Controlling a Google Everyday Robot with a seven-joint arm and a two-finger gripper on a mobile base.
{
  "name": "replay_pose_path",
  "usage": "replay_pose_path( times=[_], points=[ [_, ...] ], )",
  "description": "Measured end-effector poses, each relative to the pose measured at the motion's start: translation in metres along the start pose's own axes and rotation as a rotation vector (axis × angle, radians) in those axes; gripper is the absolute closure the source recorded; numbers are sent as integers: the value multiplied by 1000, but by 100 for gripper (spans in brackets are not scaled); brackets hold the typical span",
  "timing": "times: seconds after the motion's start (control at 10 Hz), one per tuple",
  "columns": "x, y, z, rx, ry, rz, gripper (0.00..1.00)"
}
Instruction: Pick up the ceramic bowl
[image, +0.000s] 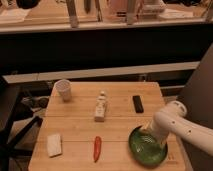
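Note:
The ceramic bowl (144, 149) is a wide, glossy green bowl with pale speckles inside. It sits on the wooden table (80, 127) near the front right corner. My white arm (172, 120) reaches in from the right. The gripper (150, 131) is low over the bowl's inside, right of its centre, and partly hidden by the arm's last link. I cannot tell whether it touches the bowl.
On the table are a small white cup (63, 90) at the back left, a white bottle (101, 107) in the middle, a black remote (138, 104), a red chili (97, 148) and a white sponge (54, 145). The bowl lies close to the table's right edge.

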Motion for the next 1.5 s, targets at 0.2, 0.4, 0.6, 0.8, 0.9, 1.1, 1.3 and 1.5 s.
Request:
replay_pose_path(
  times=[0.2, 0.4, 0.6, 0.8, 0.9, 1.1, 1.3, 1.5],
  points=[
    [-6, 6, -12, -26, 38, 2, 20],
    [-3, 21, -14, -77, 58, 33, 20],
    [0, 35, -12, -116, 62, 67, 20],
    [9, 56, -5, -137, 51, 121, 20],
    [13, 65, 1, -137, 28, 145, 20],
    [18, 77, 24, -131, -37, 175, 20],
    [16, 76, 48, -112, -121, 173, 20],
    [15, 73, 57, -111, -124, 166, 20]
  ],
)
